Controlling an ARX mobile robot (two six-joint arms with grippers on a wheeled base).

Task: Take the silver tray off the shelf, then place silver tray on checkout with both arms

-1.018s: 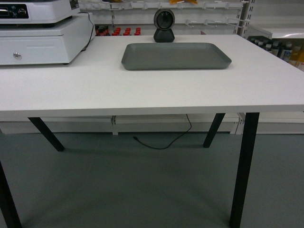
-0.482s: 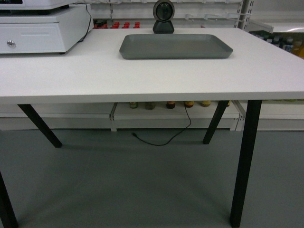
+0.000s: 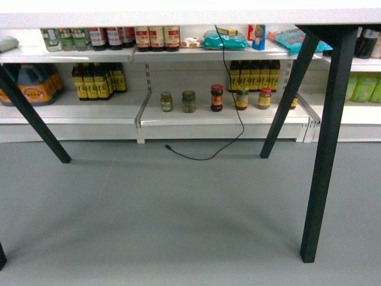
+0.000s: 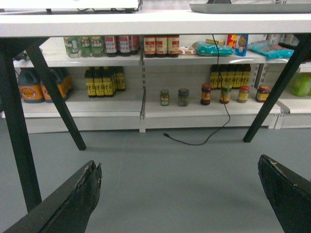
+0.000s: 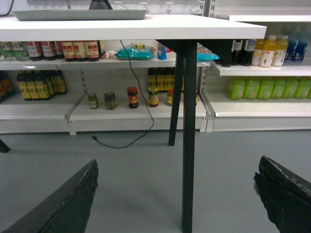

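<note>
The grey floor fills most of the head view, under the broad white tabletop of the checkout, which stands on slanted black legs. Behind it run white metal store shelves stocked with dark bottles, and a row of small glass jars stands on the lowest board. A thin black cable hangs from the tabletop to the floor. The large matte grey-silver tray with its low raised rim lies flat on the tabletop, seen edge-on from both wrist cameras; in the right wrist view it sits toward the tabletop's left part. Both arms are held low, below tabletop level and well apart from the tray. The left end effector is spread wide and holds nothing; the right end effector is likewise spread wide and holds nothing.
</note>
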